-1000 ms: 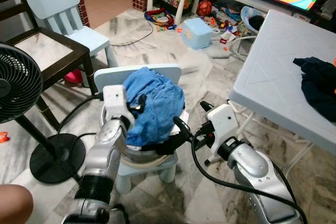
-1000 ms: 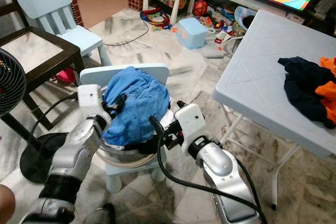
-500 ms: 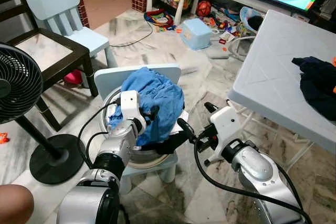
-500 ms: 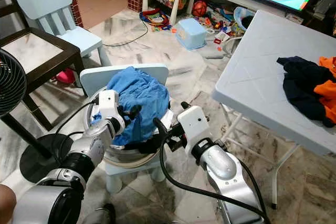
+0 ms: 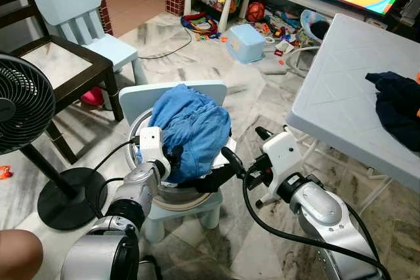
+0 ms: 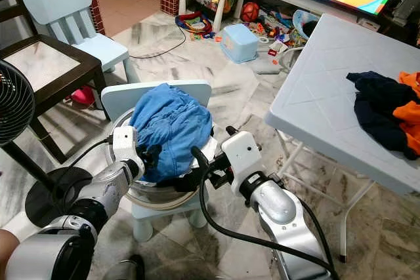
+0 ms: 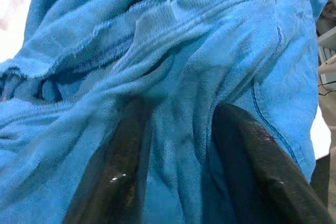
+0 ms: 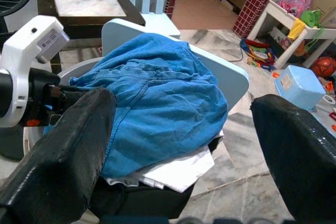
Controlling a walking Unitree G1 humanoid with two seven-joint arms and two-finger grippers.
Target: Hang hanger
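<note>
Left gripper [image 5: 176, 157] has been drawn lower against the blue garment [image 5: 191, 129], fingers parted around a fold. Right gripper [image 5: 220, 168] is spread beside the basin [image 6: 152, 197]. Hanger cannot be located (possibly buried); cloth should be lifted slowly.

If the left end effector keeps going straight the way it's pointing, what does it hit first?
The blue garment. The left end effector points into its folds with fingers apart, seemingly pressed against the cloth atop the laundry basin; any further travel likely pushes straight into fabric.
</note>
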